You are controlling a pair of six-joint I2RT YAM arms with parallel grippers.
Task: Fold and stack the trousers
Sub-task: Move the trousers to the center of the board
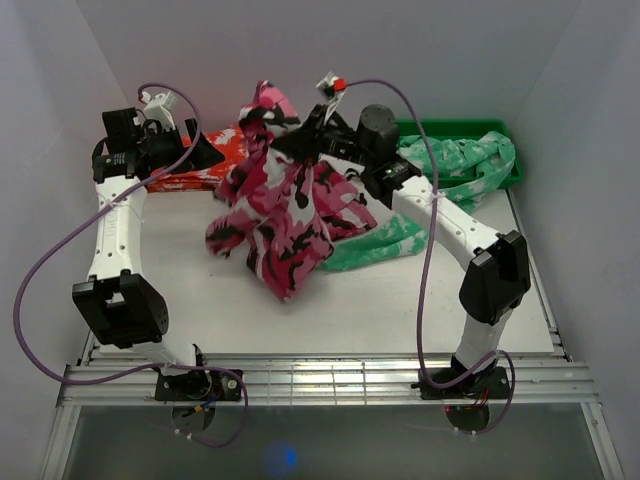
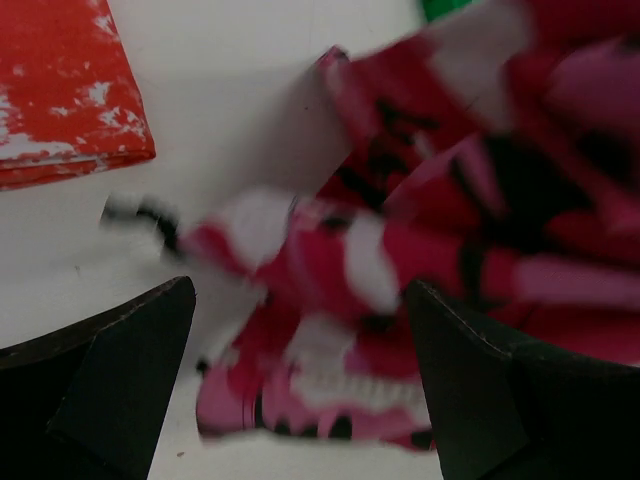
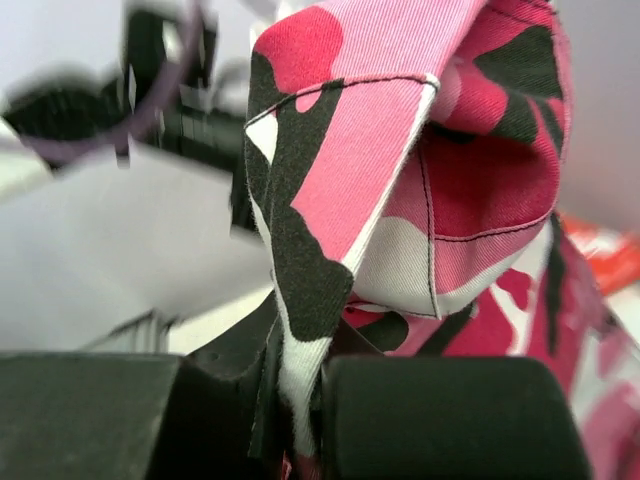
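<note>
White walls (image 1: 330,40), pale table (image 1: 400,310), pink trousers (image 1: 280,210)

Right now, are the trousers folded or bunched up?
Bunched, not folded: the trousers hang in a crumpled bundle from the right gripper, which is shut on a seamed edge of the cloth.

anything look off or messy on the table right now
The green garment sprawls unfolded out of the green tray onto the table. The trousers hang in a crumpled bunch from the shut right hand, not yet folded.
</note>
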